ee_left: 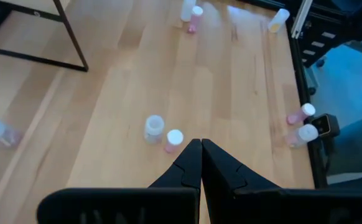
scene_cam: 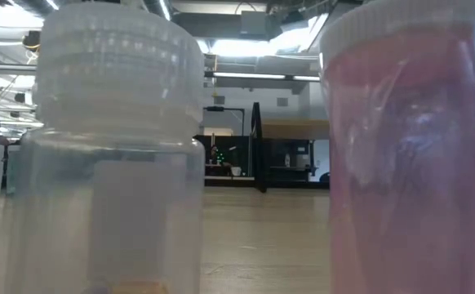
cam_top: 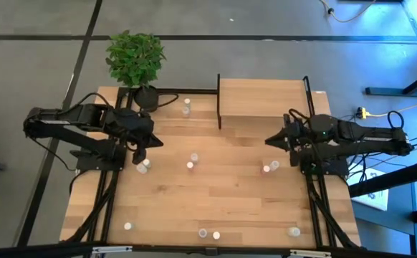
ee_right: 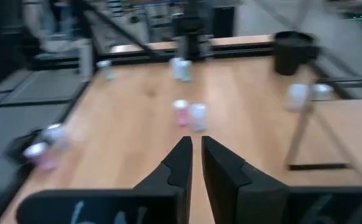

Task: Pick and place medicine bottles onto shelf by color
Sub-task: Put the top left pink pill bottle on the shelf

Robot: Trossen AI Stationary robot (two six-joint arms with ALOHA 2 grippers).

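Wooden tabletop fills the high view, with small bottles strung along its lower edge, two more near the middle and a pair toward the top. At mid-left the left gripper hangs just beside another bottle, fingers pressed together and empty. At mid-right the right gripper sits near two bottles, fingers almost touching, holding nothing. Farther up, the shelf stands top centre, bare, with a potted plant at upper left.
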